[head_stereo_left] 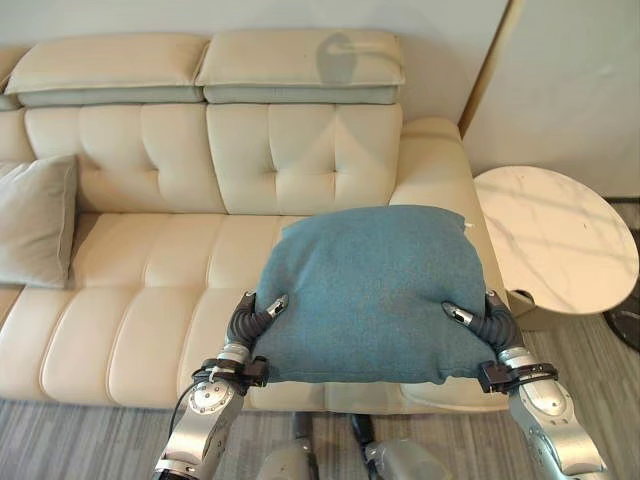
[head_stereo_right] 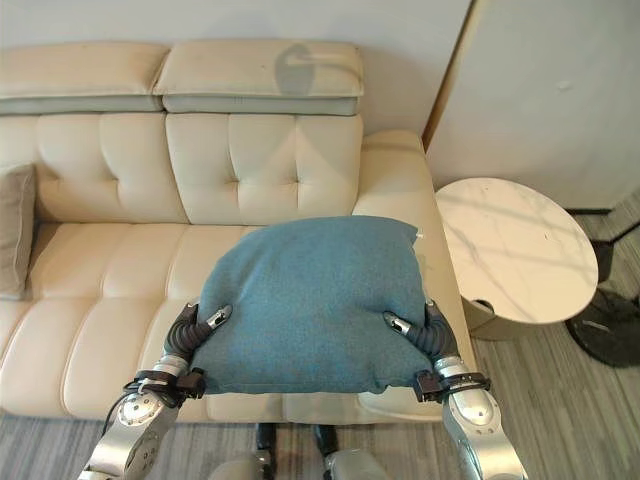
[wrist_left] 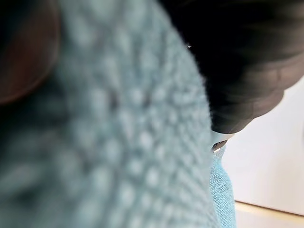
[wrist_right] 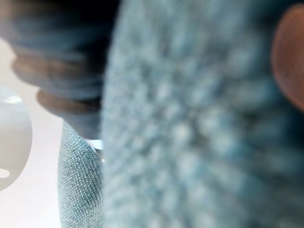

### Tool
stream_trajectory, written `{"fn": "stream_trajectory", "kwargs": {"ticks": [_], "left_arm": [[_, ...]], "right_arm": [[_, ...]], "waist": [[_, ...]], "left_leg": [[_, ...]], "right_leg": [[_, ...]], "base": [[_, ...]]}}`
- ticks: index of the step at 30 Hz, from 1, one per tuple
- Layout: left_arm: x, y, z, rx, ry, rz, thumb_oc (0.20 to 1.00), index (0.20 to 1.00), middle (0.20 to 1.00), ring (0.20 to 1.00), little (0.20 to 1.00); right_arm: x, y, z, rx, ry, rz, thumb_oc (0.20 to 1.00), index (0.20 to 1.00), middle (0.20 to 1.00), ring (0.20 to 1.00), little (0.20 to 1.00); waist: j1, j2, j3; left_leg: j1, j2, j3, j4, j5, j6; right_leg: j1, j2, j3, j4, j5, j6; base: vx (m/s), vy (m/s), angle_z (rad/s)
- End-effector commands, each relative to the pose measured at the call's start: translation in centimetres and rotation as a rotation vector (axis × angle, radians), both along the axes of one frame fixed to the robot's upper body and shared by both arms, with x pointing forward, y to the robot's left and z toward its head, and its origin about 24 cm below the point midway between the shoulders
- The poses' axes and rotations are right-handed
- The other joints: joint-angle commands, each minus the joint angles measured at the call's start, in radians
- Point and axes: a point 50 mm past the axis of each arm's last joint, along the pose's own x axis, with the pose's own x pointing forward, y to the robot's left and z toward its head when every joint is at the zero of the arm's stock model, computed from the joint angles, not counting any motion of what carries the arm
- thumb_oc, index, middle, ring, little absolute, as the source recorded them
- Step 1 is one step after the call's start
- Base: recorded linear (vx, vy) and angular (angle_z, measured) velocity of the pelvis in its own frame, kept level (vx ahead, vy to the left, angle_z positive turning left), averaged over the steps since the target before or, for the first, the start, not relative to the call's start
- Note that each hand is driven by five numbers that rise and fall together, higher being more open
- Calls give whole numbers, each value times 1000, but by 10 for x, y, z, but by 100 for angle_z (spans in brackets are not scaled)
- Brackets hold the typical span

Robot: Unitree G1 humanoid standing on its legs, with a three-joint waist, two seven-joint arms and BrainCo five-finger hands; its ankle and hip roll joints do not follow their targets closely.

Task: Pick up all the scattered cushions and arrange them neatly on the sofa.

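Each robot hand, left (head_stereo_left: 252, 318) and right (head_stereo_left: 487, 322), clasps the teal cushion (head_stereo_left: 372, 290).

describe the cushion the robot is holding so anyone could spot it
Find the cream sofa, then its right end beside the round marble table. The teal cushion hangs over the seat there, pinched between both robot hands; the grey cushion rests far left.

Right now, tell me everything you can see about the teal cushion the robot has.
The teal woven-fabric cushion is roughly square and plump, with rounded corners and a seam along its near edge. It is held flat, raised above the right end of the cream leather sofa, beside the armrest. The left hand grips its near-left corner and the right hand its near-right corner, thumbs curled over the top face. Whether its underside touches the seat cannot be told.
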Motion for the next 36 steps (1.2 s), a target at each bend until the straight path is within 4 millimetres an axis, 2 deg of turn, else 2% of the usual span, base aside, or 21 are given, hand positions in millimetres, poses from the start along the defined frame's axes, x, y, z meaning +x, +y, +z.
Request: {"fn": "stream_trajectory", "kwargs": {"ticks": [1, 2, 4, 7, 8, 9, 10, 13, 16, 18, 20, 21, 22, 25, 27, 28, 29, 30, 31, 34, 36], "left_arm": [[8, 10, 47, 45, -250, -2, 200, 200, 200, 200, 200], [8, 10, 47, 45, -251, -1, 200, 200, 200, 200, 200], [7, 17, 48, 58, -255, 33, 200, 200, 200, 200, 200], [10, 20, 50, 64, -268, 53, 200, 200, 200, 200, 200], [12, 22, 54, 70, -287, 70, 200, 200, 200, 200, 200], [12, 22, 54, 70, -287, 70, 200, 200, 200, 200, 200], [15, 20, 56, 69, -305, 78, 200, 200, 200, 200, 200], [22, 19, 62, 72, -338, 101, 200, 200, 200, 200, 200], [39, 14, 85, 102, -449, 130, 200, 200, 200, 200, 200], [56, 9, 108, 117, -544, 155, 200, 200, 200, 200, 200], [74, 7, 141, 138, -666, 188, 200, 200, 200, 200, 200], [75, 6, 143, 138, -670, 188, 200, 200, 200, 200, 200], [94, 0, 185, 178, -805, 217, 200, 200, 200, 200, 200], [112, -11, 247, 227, -965, 251, 200, 200, 200, 200, 200], [125, -17, 276, 262, -1000, 279, 200, 200, 200, 200, 200], [125, -18, 278, 261, -1005, 278, 200, 200, 200, 200, 200], [136, -16, 307, 309, -1017, 330, 558, 558, 558, 558, 558], [139, -13, 316, 325, -1006, 357, 1000, 1000, 1000, 1000, 1000], [140, -13, 318, 324, -1010, 357, 1000, 1000, 1000, 1000, 1000], [150, -6, 333, 353, -956, 388, 1000, 1000, 1000, 1000, 1000], [156, 4, 334, 376, -898, 407, 1000, 1000, 1000, 1000, 1000]], "right_arm": [[24, 36, 48, 69, -267, 128, 200, 200, 200, 200, 200], [24, 36, 48, 70, -268, 129, 200, 200, 200, 200, 200], [29, 49, 55, 85, -306, 172, 200, 200, 200, 200, 200], [34, 55, 64, 75, -345, 190, 200, 200, 200, 200, 200], [36, 58, 69, 82, -369, 192, 200, 200, 200, 200, 200], [36, 58, 69, 82, -370, 192, 200, 200, 200, 200, 200], [38, 64, 77, 99, -414, 198, 200, 200, 200, 200, 200], [45, 71, 90, 85, -474, 202, 200, 200, 200, 200, 200], [60, 91, 122, 56, -612, 195, 200, 200, 200, 200, 200], [70, 106, 149, 38, -718, 190, 200, 200, 200, 200, 200], [83, 117, 183, 2, -831, 161, 200, 200, 200, 200, 200], [83, 117, 185, 2, -835, 161, 200, 200, 200, 200, 200], [96, 125, 222, -34, -939, 103, 200, 200, 200, 200, 200], [110, 125, 273, -111, -1052, -6, 200, 200, 200, 200, 200], [121, 122, 297, -147, -1066, -77, 200, 200, 200, 200, 200], [121, 122, 299, -147, -1071, -79, 200, 200, 200, 200, 200], [136, 112, 322, -198, -1044, -168, 442, 442, 442, 442, 442], [140, 108, 329, -219, -1031, -194, 686, 686, 686, 686, 686], [140, 108, 331, -218, -1035, -195, 1000, 1000, 1000, 1000, 1000], [152, 94, 337, -282, -965, -241, 1000, 1000, 1000, 1000, 1000], [160, 88, 333, -330, -904, -243, 1000, 1000, 1000, 1000, 1000]], "waist": [[54, -43, -36], [56, -43, -38], [77, -37, -30], [74, -34, -22], [81, -30, -22], [79, -30, -21], [89, -31, -23], [101, -21, -20], [115, -3, -17], [123, 3, -12], [132, 8, -5], [132, 7, -6], [143, 10, 6], [161, 23, 21], [168, 36, 34], [169, 35, 38], [181, 47, 59], [184, 51, 71], [184, 51, 73], [180, 57, 94], [177, 59, 112]], "left_leg": [[-1, -8, 48, 96, -155, -14], [-4, -7, 51, 93, -152, -14], [13, -15, 85, 87, -161, -5], [32, -48, 75, 68, -166, 5], [24, -50, 77, 71, -167, 3], [23, -50, 75, 72, -167, 3], [16, -61, 76, 71, -173, 4], [-4, -70, 71, 72, -174, 5], [-62, -77, 71, 64, -169, 6], [-103, -78, 69, 61, -157, 4], [-141, -79, 63, 50, -139, -1], [-147, -79, 64, 49, -134, -1], [-181, -77, 55, 32, -109, -8], [-221, -76, 36, -6, -67, -22], [-238, -74, 23, -31, -43, -33], [-238, -74, 23, -32, -42, -33], [-261, -73, 6, -65, -9, -48], [-278, -73, 2, -69, 0, -54], [-280, -73, 2, -68, 1, -54], [-326, -72, -9, -75, 22, -64], [-356, -71, -15, -79, 37, -71]], "right_leg": [[-19, -184, -51, 106, -41, 149], [-24, -183, -48, 104, -37, 148], [-65, -189, -140, 146, -29, 141], [-115, -133, -186, 124, -43, 113], [-109, -145, -224, 107, -50, 114], [-108, -146, -226, 106, -49, 114], [-93, -155, -259, 66, -49, 99], [-109, -149, -250, 51, -37, 97], [-157, -150, -247, 29, -19, 92], [-192, -150, -238, 20, -7, 90], [-227, -149, -234, 15, 1, 90], [-232, -150, -233, 13, 6, 89], [-262, -148, -234, 9, 15, 92], [-303, -146, -243, 6, 18, 96], [-325, -143, -247, 11, 14, 99], [-327, -143, -247, 12, 13, 99], [-354, -141, -260, 12, 15, 103], [-370, -141, -265, 12, 18, 105], [-373, -141, -265, 13, 18, 104], [-414, -138, -272, 7, 30, 106], [-442, -131, -271, 3, 36, 104]], "base": [[29, 138, -58], [80, 180, -99], [95, 184, -86], [91, 111, -19], [19, 42, 10], [40, 25, 17], [61, 9, 25], [35, -3, 14], [-18, -12, -2], [-59, -18, 0], [-70, -27, 0], [-93, -57, 1], [-84, -65, 5], [-47, -74, 14], [-23, -49, 20], [-51, -86, 17], [-64, -89, 20], [-64, -89, 21], [-45, -47, 14], [-49, -67, 11], [-60, -79, 11]]}}
